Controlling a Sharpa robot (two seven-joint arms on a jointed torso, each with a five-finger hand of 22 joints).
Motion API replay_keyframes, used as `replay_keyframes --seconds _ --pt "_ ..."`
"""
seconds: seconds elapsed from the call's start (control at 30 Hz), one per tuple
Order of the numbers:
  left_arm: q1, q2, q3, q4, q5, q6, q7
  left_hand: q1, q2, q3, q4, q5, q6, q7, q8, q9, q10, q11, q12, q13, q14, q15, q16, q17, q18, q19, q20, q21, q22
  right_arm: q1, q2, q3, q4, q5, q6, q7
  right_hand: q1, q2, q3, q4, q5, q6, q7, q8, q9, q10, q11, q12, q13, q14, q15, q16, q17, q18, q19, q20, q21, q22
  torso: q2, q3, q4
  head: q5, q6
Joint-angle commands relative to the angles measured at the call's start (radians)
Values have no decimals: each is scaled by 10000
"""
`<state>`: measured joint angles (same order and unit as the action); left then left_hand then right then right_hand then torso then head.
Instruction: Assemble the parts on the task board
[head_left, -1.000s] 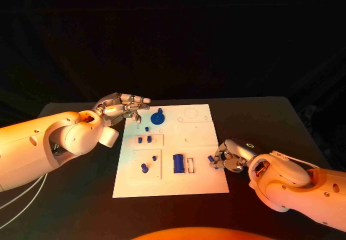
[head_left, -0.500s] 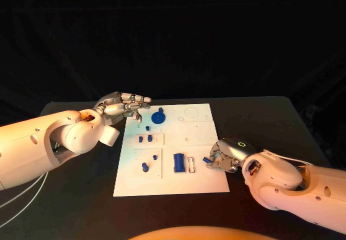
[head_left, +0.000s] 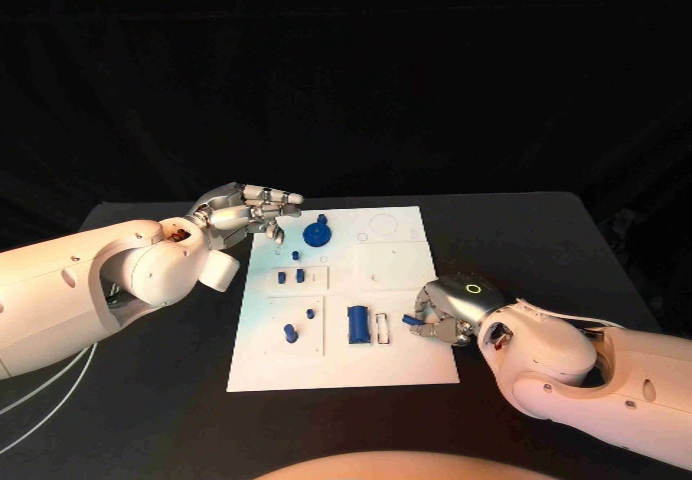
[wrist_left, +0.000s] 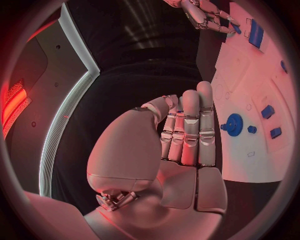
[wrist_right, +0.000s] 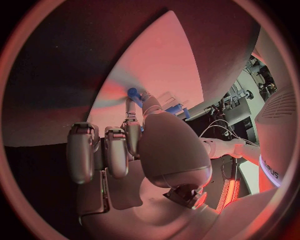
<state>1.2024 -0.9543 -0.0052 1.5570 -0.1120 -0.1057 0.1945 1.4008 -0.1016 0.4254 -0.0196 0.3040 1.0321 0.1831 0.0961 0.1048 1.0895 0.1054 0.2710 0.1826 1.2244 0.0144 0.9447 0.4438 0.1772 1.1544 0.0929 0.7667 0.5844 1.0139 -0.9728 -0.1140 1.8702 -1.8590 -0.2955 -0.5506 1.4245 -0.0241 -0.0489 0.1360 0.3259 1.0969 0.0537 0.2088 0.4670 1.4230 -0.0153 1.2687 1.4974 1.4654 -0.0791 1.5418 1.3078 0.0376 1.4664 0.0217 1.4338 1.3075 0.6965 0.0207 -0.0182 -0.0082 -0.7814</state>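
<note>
The white task board (head_left: 397, 365) lies mid-table. My right hand (head_left: 447, 313) hovers at its right edge and pinches a small blue part (head_left: 411, 321) between thumb and fingertip, close to an empty white slot (head_left: 382, 328) beside a tall blue block (head_left: 356, 325). The right wrist view shows that blue part (wrist_right: 132, 92) at the tips of my right hand (wrist_right: 134, 145), over the board (wrist_right: 159, 60). My left hand (head_left: 245, 212) hangs off the board's far left corner, holding nothing; its fingers (wrist_left: 187, 130) lie straight, side by side. A blue round part (head_left: 317, 234) sits near it.
Other small blue parts stand on the board: a pair (head_left: 290, 278) in a left recess and two pegs (head_left: 296, 327) lower down. The left wrist view shows the round part (wrist_left: 234, 124), the board (wrist_left: 247, 80) and my right hand (wrist_left: 203, 12). Black table surrounds the board.
My right hand has moved left over the board's right edge with the small blue part, nearer the empty slot. The left hand has stayed in place.
</note>
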Motion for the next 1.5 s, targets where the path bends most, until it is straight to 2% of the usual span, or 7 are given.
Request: replay_keyframes --seconds 0.03,0.3,0.5,0.7,0.9,1.17,1.5 --pt "0 15 3 17 36 176 44 -67 -1 52 -14 -2 -87 17 63 -14 -74 -7 54 -9 -67 7 -40 -9 70 -28 33 -52 -16 -140 -65 -136 -143 244 375 -582 564 497 1132 -782 310 43 16 103 113 85 -74 80 -1156 958 -69 -20 2231 -108 765 -34 38 2127 -10 6 4 17 -6" --pt "0 40 3 7 36 180 47 -83 2 61 -18 -1 -94 18 68 -15 -84 -6 63 -10 -70 8 -39 -15 70 -30 34 -55 -18 88 -168 -123 279 1906 -985 -586 -246 -65 2630 -905 574 -83 -20 379 395 173 -102 76 -1149 967 -101 4 2267 -109 776 -40 22 2140 -4 7 -4 7 25" --pt "0 59 3 7 36 183 48 -83 2 61 -18 -1 -94 18 68 -15 -84 -6 63 -10 -70 8 -39 -15 70 -30 34 -55 -18 299 -168 -114 537 2812 -1589 -572 -668 -318 3267 -962 574 -133 -37 495 510 194 -99 85 -1130 968 -103 4 2269 -106 779 -57 9 2144 10 7 1 4 31" --pt "0 51 3 16 36 183 44 -83 2 61 -18 -1 -94 18 68 -15 -84 -6 63 -10 -70 8 -39 -15 70 -30 34 -55 -18 356 -102 -112 677 3355 -1877 -555 -803 -381 3401 -960 561 -139 -40 526 539 199 -98 86 -1125 969 -103 6 2273 -104 779 -59 0 2144 24 14 -5 33 -5" --pt "0 55 3 26 35 190 36 -83 2 61 -18 -1 -94 18 68 -15 -84 -6 63 -10 -70 8 -39 -15 70 -30 34 -55 -18 368 147 -113 621 4104 -1912 -517 -1386 -453 3556 -681 521 -112 -64 573 565 252 -111 163 -1072 977 -107 30 2304 -117 795 -61 57 2170 11 2 -16 34 -33" --pt "0 55 3 41 35 203 25 -83 2 61 -18 -1 -94 18 68 -15 -84 -6 63 -10 -70 8 -39 -15 70 -30 34 -55 -18 294 599 -115 309 4797 -1540 -452 -2656 -479 3168 209 769 175 -143 696 573 475 -170 581 -803 1006 -150 125 2422 -167 852 -89 314 2270 9 14 -2 27 -51" --pt "0 51 3 57 35 219 13 -83 2 61 -18 -1 -94 18 68 -15 -84 -6 63 -10 -70 8 -39 -15 70 -30 34 -55 -18 242 934 -117 58 4979 -1202 -448 -2852 -435 3026 378 855 291 -197 773 590 590 -217 831 -636 1014 -193 151 2454 -185 872 -122 408 2307 10 9 -13 58 -77"
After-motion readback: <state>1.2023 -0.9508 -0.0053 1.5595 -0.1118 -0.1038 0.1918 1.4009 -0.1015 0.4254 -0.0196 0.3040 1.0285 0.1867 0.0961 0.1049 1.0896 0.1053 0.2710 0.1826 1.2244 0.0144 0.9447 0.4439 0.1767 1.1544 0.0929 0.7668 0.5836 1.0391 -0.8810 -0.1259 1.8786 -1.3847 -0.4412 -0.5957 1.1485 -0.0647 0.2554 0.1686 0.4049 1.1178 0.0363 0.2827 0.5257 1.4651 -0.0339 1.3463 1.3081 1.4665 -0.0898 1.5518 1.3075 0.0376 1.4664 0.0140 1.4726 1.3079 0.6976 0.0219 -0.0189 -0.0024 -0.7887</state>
